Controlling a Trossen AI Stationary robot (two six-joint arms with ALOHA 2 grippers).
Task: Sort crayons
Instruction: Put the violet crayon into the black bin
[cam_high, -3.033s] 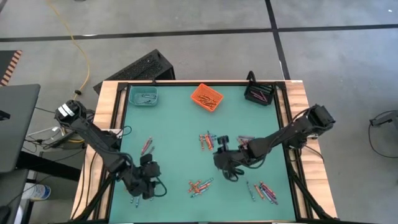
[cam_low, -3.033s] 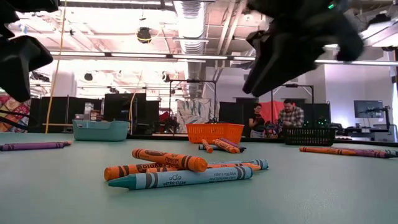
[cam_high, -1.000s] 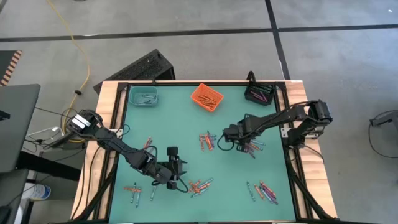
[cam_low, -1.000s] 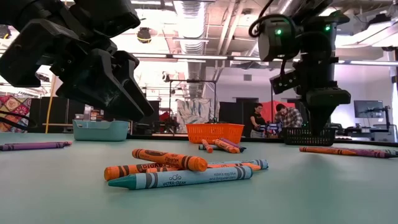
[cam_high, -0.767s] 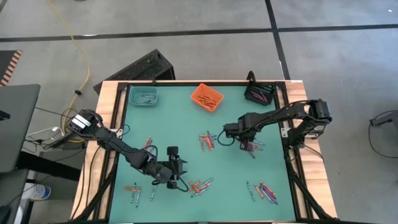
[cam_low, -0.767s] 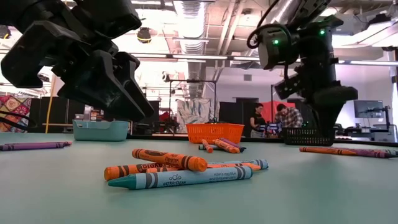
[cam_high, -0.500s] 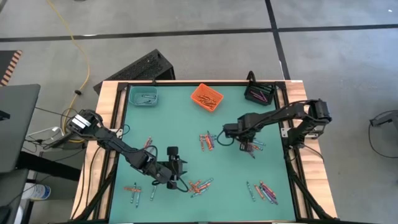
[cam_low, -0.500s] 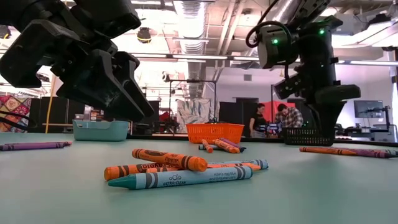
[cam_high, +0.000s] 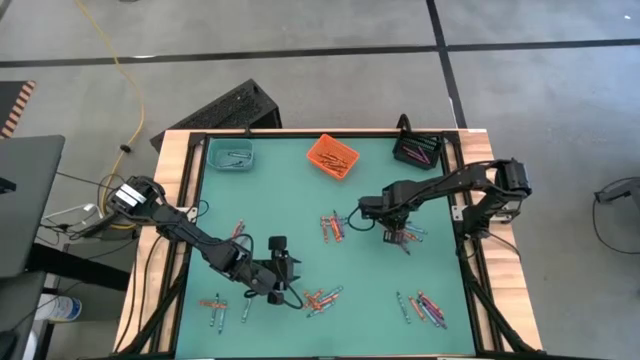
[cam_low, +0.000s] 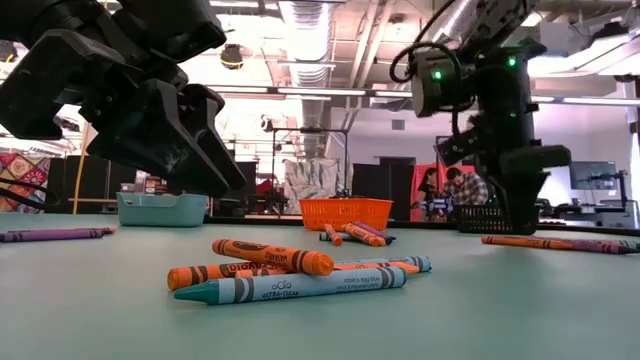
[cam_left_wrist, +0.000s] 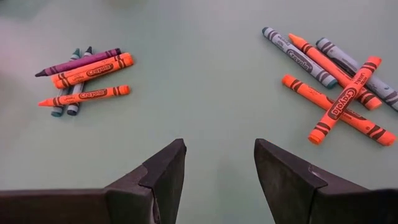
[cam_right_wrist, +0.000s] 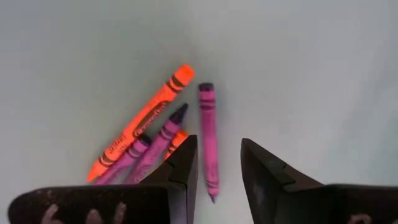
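Since a second ago your right gripper (cam_high: 393, 237) has edged down over the purple crayons (cam_high: 405, 235) seen from above, while its wrist view shows parted, empty fingers (cam_right_wrist: 184, 163) straddling a magenta crayon (cam_right_wrist: 208, 135), and your left gripper (cam_left_wrist: 216, 163) hangs open between crayon piles.

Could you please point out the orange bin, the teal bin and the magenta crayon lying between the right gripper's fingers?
orange bin (cam_high: 332, 155): high view, on its crayon-strewn floor.
teal bin (cam_high: 231, 155): high view, on its floor.
magenta crayon (cam_right_wrist: 208, 134): right wrist view, on the middle of its wrapper.
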